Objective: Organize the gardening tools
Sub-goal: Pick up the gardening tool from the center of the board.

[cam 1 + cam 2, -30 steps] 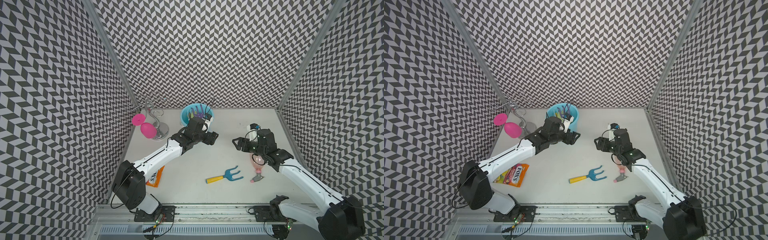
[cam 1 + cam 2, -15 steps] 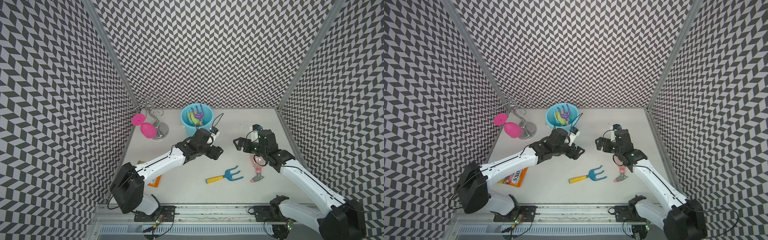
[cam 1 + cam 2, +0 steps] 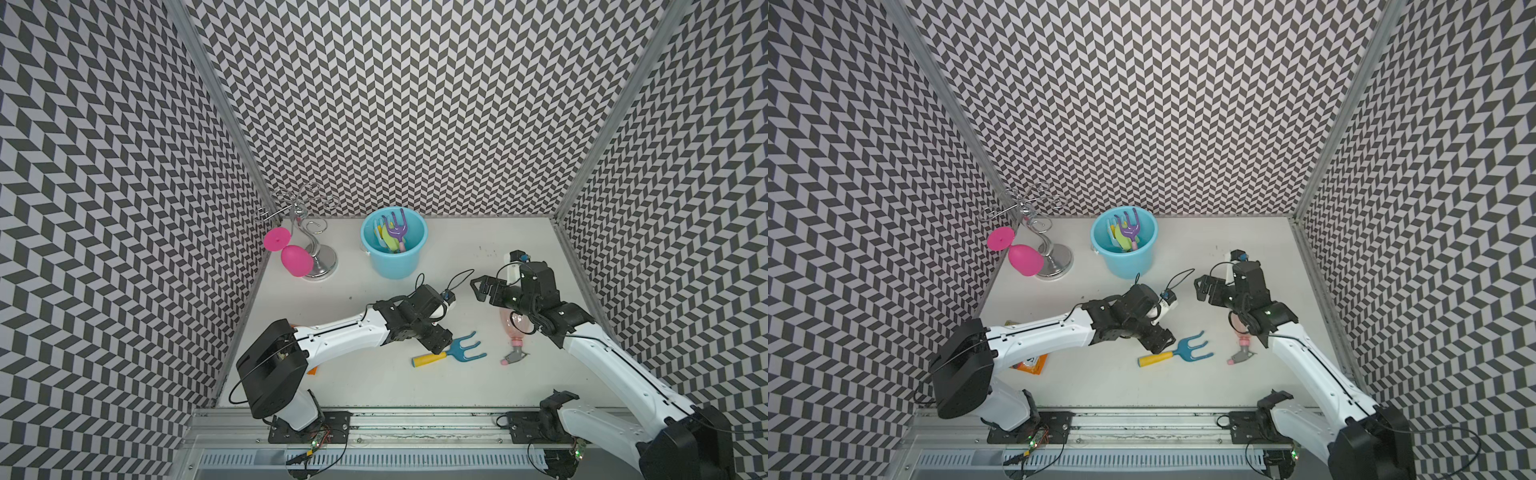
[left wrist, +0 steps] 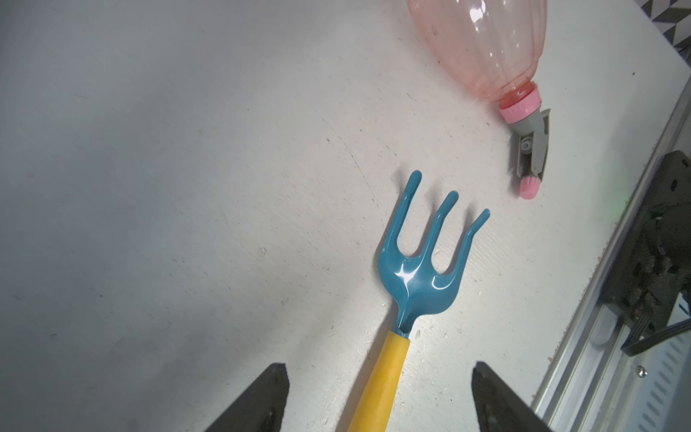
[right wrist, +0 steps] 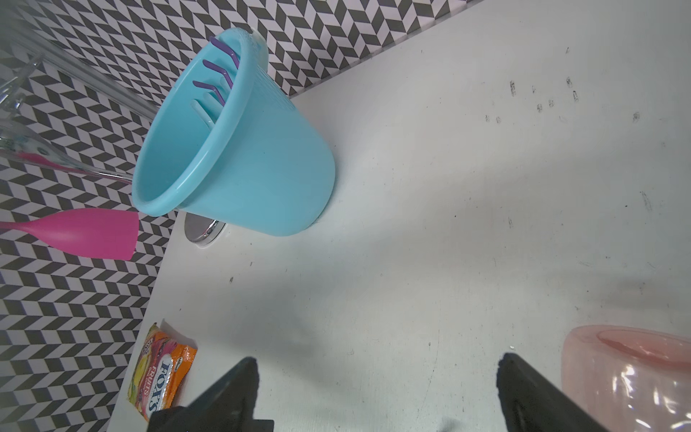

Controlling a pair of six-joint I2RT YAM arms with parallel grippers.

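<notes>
1. Moved since 1 s ago: left gripper (image 4: 377,374), from bucket (image 3: 395,266) to above blue fork (image 4: 415,276); jaws held wide, handle straddled, not yet gripped.
2. Right gripper (image 3: 484,289) held fully open, empty, near spray bottle (image 4: 482,48).
3. Fork pickup judged nxt; bottle left on table (image 3: 374,386).

Glossy plastic blue fork (image 4: 418,276); translucent pink spray bottle (image 4: 482,45); scuffed matt table (image 3: 457,395); polished metal stand (image 3: 322,266).

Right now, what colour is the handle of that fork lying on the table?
The fork handle is yellow, clearest in the left wrist view.
</notes>
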